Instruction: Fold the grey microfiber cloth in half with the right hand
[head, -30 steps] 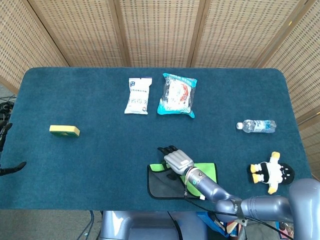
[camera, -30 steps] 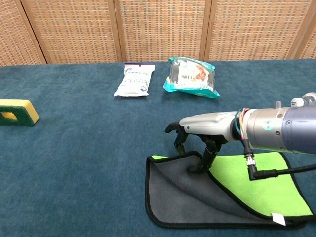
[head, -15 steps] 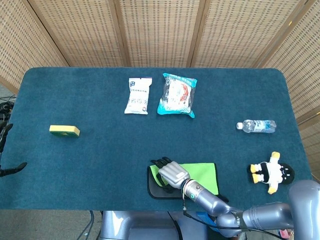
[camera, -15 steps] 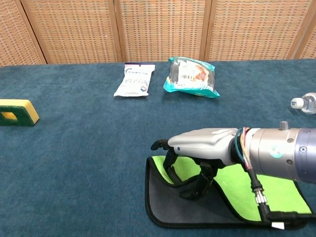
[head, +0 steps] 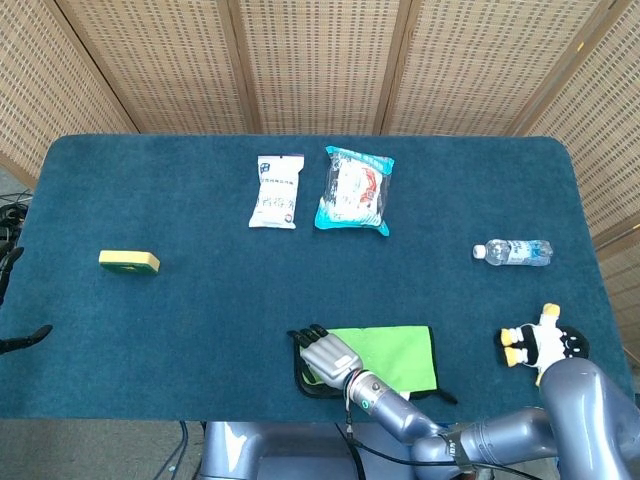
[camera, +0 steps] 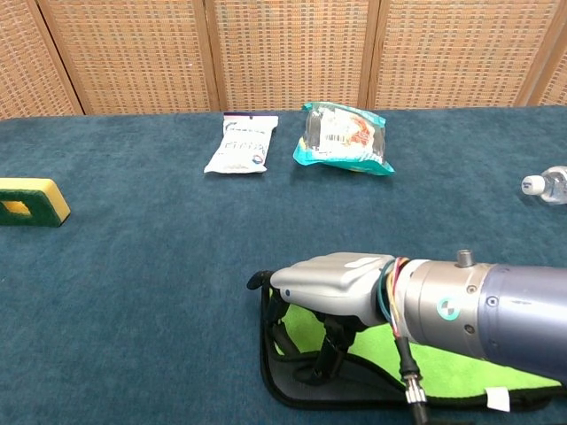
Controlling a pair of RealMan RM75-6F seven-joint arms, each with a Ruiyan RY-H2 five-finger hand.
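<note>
The microfiber cloth (head: 385, 353) lies at the near edge of the blue table (head: 200, 320), right of centre from the robot's side. Most of what shows is its bright green face, with a black bound edge around it and a strip of grey face along the near-left border; in the chest view a small white tag sticks out at its near right corner. The right hand (camera: 323, 288) is over the cloth's left end, palm down, its dark fingers (camera: 330, 350) curled downward with the tips at the cloth near that left border. The chest view shows a fingertip reaching the grey strip, but whether cloth is pinched between thumb and finger cannot be told: the palm covers the spot in both views. The silver forearm runs off to the right and near side of the table.

At the far left edge of the head view a few dark fingers of the left hand (head: 18, 338) show beside the table, well apart from the cloth; they are spread open.

A yellow sponge (head: 129, 262) sits on the left part of the table. Toward the far side lie a white packet (head: 277, 191) and, just beside it to the right, a teal snack bag (head: 354, 190). A plastic water bottle (head: 513, 252) lies on its side near the right edge, and a penguin plush toy (head: 540, 343) lies nearer, right of the cloth and apart from it
</note>
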